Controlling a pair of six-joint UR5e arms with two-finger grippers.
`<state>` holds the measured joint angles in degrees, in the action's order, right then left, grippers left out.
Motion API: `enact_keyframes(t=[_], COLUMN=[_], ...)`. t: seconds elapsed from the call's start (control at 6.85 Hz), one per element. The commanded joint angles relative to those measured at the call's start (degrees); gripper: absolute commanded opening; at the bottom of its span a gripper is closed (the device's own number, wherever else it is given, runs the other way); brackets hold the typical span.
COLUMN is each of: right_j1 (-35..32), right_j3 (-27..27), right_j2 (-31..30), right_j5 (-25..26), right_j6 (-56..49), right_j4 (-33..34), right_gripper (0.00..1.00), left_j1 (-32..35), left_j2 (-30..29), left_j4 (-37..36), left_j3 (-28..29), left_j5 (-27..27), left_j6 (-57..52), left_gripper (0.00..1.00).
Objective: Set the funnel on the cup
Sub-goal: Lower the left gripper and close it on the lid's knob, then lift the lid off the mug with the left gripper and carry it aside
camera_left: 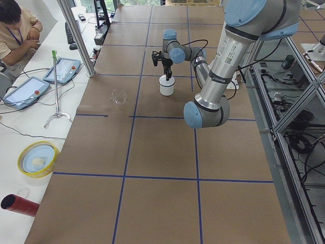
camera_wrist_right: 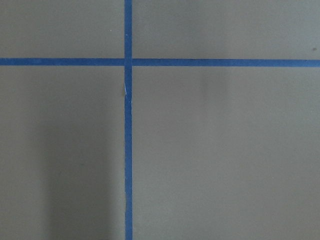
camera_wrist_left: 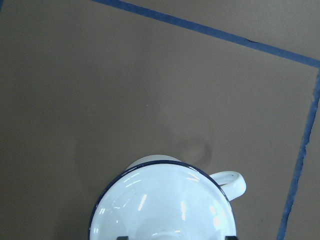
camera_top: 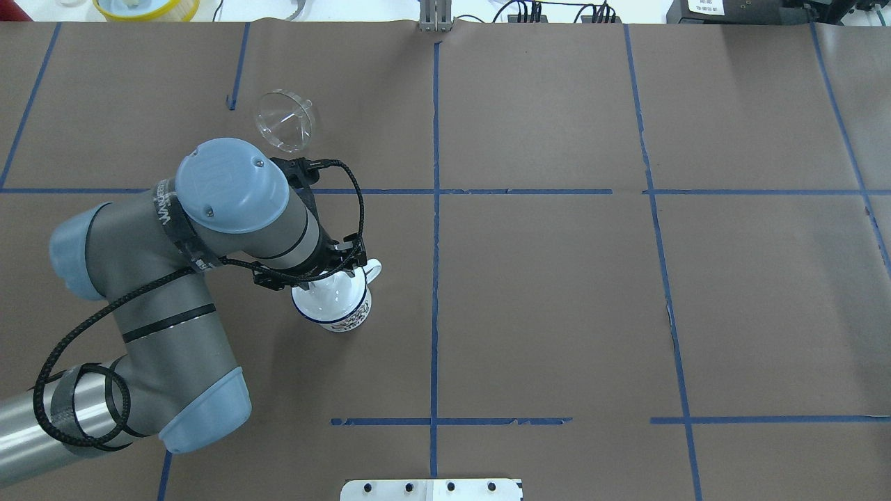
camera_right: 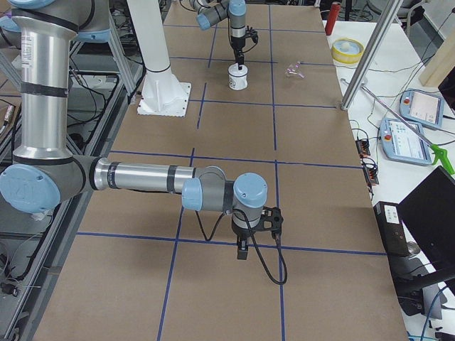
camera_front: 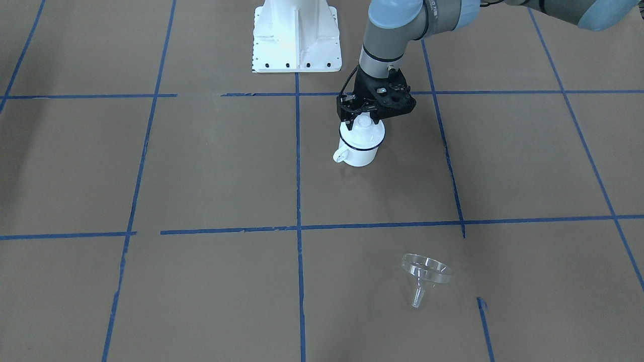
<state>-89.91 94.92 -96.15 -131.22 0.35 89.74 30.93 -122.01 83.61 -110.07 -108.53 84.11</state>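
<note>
left claw open astride lid knob on cup | funnel well apart | right claw: open, empty

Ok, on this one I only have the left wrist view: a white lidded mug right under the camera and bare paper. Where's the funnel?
Observer: The clear funnel lies tipped on its side on the brown paper, well apart from the mug, on the side away from the robot's base.
Operator: So the left gripper isn't holding it?
Observer: No. The left gripper is down at the knob of the lid, which sits on the mug. It has a finger on either side of the knob, and the jaws look open rather than clamped.
</note>
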Motion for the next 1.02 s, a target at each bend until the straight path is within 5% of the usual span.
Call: enact_keyframes(t=[0.0, 0.15, 0.29, 0.88], right_j1=[0.0, 0.0, 0.0, 0.0], right_j3=[0.0, 0.0, 0.0, 0.0], right_j2=[0.0, 0.0, 0.0, 0.0], right_j5=[0.0, 0.0, 0.0, 0.0], right_j6=[0.0, 0.0, 0.0, 0.0], right_j4=[0.0, 0.0, 0.0, 0.0], right_gripper=[1.0, 1.0, 1.0, 1.0], left_j1=[-0.1, 0.0, 0.1, 3.7], left_j2=[-0.1, -0.1, -0.1, -0.1], left_j4=[-0.1, -0.1, -0.6, -13.5], left_j3=[-0.1, -0.4, -1.1, -15.4], left_j5=[-0.1, -0.2, -0.2, -0.4], left_j6=[0.0, 0.0, 0.0, -5.5], left_gripper=[0.61, 0.2, 0.0, 0.0])
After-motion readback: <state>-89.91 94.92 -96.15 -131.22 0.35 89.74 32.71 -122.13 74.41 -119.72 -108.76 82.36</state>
